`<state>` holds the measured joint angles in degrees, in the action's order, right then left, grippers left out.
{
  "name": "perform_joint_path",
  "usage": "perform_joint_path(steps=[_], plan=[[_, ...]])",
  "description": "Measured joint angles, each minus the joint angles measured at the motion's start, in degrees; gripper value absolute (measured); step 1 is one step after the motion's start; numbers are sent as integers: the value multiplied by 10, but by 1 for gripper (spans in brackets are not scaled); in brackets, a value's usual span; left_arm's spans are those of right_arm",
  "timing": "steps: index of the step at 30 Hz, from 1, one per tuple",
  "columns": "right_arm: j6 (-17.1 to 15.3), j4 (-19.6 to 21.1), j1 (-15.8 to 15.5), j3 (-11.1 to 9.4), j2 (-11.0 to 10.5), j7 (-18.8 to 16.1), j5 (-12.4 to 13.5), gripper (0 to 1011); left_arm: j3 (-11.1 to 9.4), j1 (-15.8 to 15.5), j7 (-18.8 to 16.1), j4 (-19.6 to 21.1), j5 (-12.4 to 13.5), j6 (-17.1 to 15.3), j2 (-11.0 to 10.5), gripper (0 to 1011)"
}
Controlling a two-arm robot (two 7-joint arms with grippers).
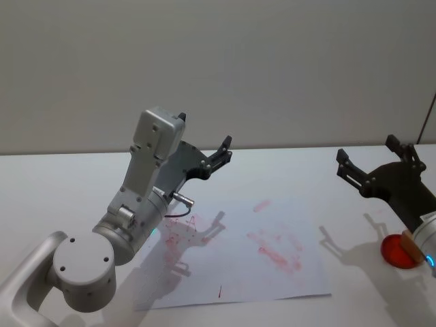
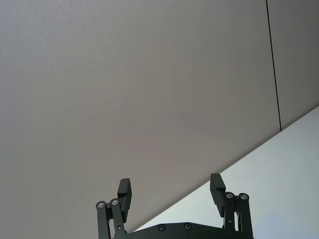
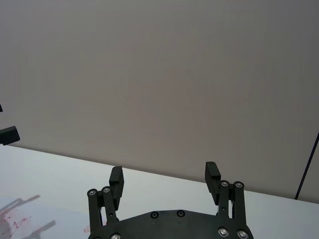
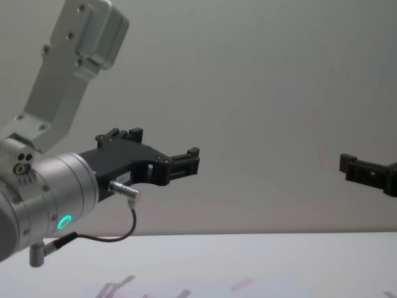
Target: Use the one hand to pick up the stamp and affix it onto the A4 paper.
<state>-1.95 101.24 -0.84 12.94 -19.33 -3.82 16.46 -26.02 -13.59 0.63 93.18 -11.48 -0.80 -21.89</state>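
Note:
The A4 paper [image 1: 238,266] lies flat on the white table, marked with pink-red stamp smears; a corner of it shows as paper [image 3: 15,219] in the right wrist view. A small light brown stamp [image 1: 410,246] stands at the edge of a red ink pad [image 1: 394,251] at the right, partly hidden behind my right wrist. My right gripper [image 1: 366,150] [image 3: 164,174] [image 4: 345,164] hovers open and empty above the table, up and left of the stamp. The left gripper [image 1: 223,152] [image 2: 170,188] [image 4: 193,159], on the silver green-lit arm, is raised over the paper's far left part, open and empty.
The left arm's big silver elbow [image 1: 83,271] fills the near left beside the paper's corner. A plain grey wall stands behind the table. A thin black seam [image 1: 428,116] runs down at the far right.

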Motion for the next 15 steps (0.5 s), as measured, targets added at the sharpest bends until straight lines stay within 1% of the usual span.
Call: perform_joint_path(steps=[15], plan=[[0, 0, 0, 0, 0, 0, 0, 1001, 0, 0, 0, 0, 0, 0, 0, 1001]])
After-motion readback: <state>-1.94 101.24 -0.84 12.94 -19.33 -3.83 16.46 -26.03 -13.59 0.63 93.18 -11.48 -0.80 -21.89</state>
